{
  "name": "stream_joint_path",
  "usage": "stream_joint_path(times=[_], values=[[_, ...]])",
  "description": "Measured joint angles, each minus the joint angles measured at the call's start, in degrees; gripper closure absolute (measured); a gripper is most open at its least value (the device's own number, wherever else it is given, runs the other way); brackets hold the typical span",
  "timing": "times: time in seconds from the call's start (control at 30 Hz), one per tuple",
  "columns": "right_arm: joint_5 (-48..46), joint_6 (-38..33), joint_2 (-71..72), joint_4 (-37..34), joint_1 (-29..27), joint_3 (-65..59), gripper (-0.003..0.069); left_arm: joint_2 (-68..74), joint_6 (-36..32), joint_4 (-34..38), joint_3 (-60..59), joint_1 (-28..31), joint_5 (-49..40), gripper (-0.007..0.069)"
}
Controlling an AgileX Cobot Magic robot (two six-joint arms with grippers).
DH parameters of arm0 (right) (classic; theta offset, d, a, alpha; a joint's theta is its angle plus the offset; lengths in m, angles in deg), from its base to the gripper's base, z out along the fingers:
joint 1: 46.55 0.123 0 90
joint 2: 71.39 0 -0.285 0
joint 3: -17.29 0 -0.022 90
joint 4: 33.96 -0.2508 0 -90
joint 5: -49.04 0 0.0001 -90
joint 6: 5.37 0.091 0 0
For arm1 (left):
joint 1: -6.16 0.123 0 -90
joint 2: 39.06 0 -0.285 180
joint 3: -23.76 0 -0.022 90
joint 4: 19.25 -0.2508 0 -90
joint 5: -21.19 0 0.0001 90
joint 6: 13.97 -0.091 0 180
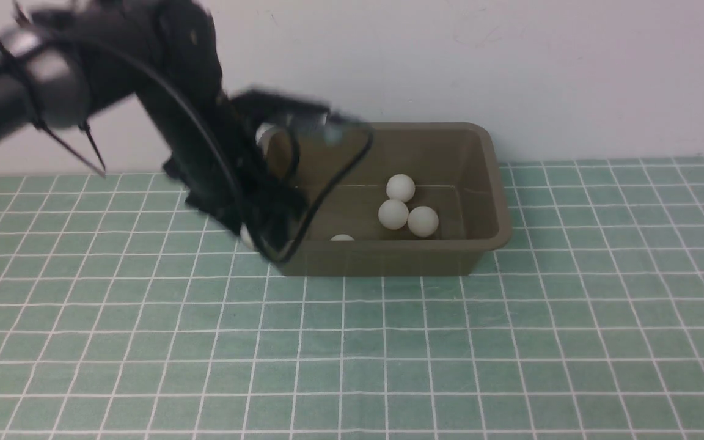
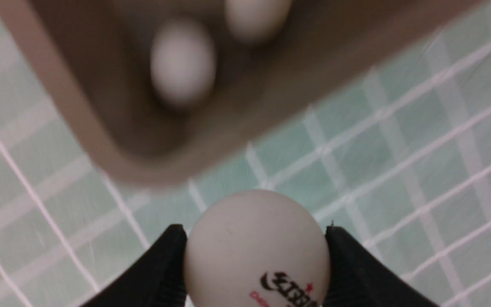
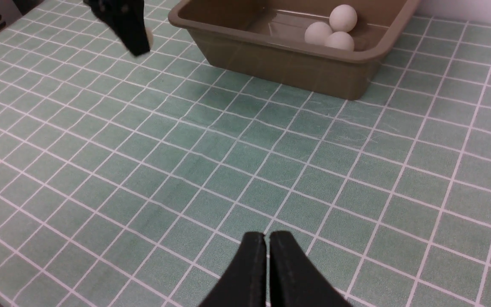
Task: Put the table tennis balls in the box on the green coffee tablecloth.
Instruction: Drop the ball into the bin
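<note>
My left end effector [image 2: 257, 256] grips a logo-marked ball [image 2: 256, 251] beside the box [image 1: 382, 260]; my right end effector [image 3: 267, 236] is closed.

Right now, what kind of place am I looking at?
Probably a robot practice table: a robot arm reaches over a green checked cloth, beside a brown box with white balls inside, against a plain wall.

Illegible dark logo [image 2: 290, 291], red star [image 2: 309, 288], on ball [image 2: 249, 243]
</note>
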State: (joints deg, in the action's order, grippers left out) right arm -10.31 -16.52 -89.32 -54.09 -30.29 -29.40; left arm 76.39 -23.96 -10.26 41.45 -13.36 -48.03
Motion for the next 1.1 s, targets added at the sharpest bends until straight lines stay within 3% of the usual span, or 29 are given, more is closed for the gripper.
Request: stream_joint_path(times=[0.1, 0.17, 0.33, 0.6, 0.77, 0.9, 0.97, 1.1], values=[[0.00, 0.00, 0.00, 0.15, 0.00, 0.00, 0.0657, -0.13, -1.79, 2.23, 10.33, 0.00, -0.05, 0.0271], [0.00, 0.00, 0.00, 0.15, 0.00, 0.00, 0.0657, 0.15, -2.43, 2.68, 13.73, 0.00, 4.41, 0.0271], [0.00, 0.00, 0.00, 0.19, 0.00, 0.00, 0.0657, 2.90, -2.50, 2.79, 14.76, 0.00, 12.43, 0.0271], [0.00, 0.00, 0.00, 0.19, 0.00, 0.00, 0.0657, 14.52, -2.68, 2.03, 14.81, 0.00, 17.11, 0.0271], [0.00, 0.00, 0.00, 0.19, 0.00, 0.00, 0.0657, 17.70, -2.81, 2.15, 14.81, 0.00, 18.71, 0.0191], [0.00, 0.00, 0.00, 0.19, 0.00, 0.00, 0.0657, 17.88, -2.93, 2.15, 15.22, 0.00, 18.07, 0.0083], [0.00, -0.05, 0.00, 0.19, 0.00, 0.00, 0.0657, 17.39, -2.93, 1.84, 16.26, 0.00, 16.25, 0.0065], [0.05, -0.42, 0.00, 0.27, 0.00, 0.00, 0.0657, 12.99, -2.73, 0.96, 23.84, 0.00, 3.41, 0.0126]])
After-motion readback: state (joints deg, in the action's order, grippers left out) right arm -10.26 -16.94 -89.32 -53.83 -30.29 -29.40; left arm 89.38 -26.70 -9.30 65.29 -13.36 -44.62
